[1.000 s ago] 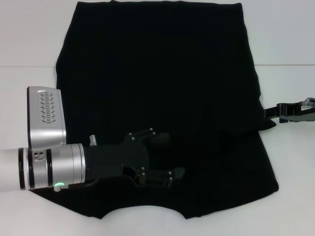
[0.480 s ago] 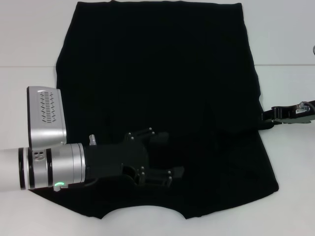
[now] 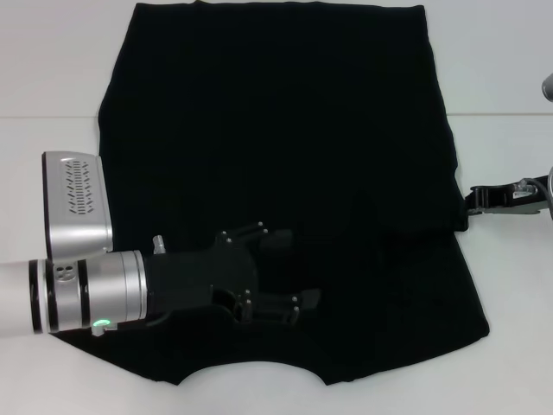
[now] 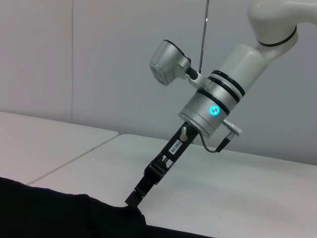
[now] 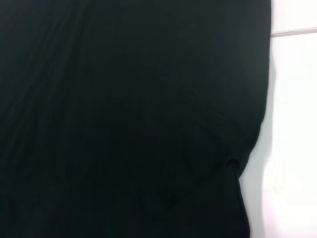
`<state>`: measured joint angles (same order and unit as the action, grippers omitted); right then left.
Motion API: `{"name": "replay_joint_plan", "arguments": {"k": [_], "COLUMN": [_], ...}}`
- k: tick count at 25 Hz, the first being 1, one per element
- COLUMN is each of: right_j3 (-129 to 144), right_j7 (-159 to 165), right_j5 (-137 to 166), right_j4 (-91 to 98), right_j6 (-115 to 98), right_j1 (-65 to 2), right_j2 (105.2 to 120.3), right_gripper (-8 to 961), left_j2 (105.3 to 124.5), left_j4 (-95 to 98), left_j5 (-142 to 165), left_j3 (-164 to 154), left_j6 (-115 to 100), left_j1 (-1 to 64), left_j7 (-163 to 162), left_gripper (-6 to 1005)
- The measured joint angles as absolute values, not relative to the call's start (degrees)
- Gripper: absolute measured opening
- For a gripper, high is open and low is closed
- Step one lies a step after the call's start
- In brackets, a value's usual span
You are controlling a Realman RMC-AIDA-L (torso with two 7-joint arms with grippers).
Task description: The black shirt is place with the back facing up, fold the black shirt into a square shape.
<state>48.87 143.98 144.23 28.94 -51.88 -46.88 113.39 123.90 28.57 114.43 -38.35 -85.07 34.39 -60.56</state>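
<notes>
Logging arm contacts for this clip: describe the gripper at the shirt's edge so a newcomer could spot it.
A black shirt covers the white table. At its right edge, mid-length, the slim right gripper touches the hem from outside. The bulky left gripper, by contrast, lies over the cloth near the collar.

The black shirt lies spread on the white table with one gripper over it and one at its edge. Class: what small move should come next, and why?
Probably the right gripper should lift the right edge of the black shirt a little. It sits at that edge by the armpit, its tip touching the cloth in the left wrist view. The left gripper is open above the lower cloth, holding nothing, and the shirt looks unfolded.
</notes>
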Motion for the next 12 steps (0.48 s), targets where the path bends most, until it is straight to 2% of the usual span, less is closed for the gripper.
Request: {"name": "replay_joint_plan", "arguments": {"k": [4,12], "right_j3": [48.9,48.4], "right_j7": [143.7,142.7], "right_j5": [144.2,143.6], "right_j4": [29.0,29.6], "right_j6": [-52.1,-52.6], "right_j1": [-47.0,-47.7], "right_j2": [113.39,113.37], "right_gripper": [20,21], "left_j2": [123.86,123.75], "left_j4": [28.6,28.6], "left_j5": [114.4,114.4], "left_j3": [-38.3,-37.8], "left_j6": [-85.1,-85.1], "left_j1": [34.4,34.4], "left_j7": [-60.6,-60.6], "left_gripper": [941,940]}}
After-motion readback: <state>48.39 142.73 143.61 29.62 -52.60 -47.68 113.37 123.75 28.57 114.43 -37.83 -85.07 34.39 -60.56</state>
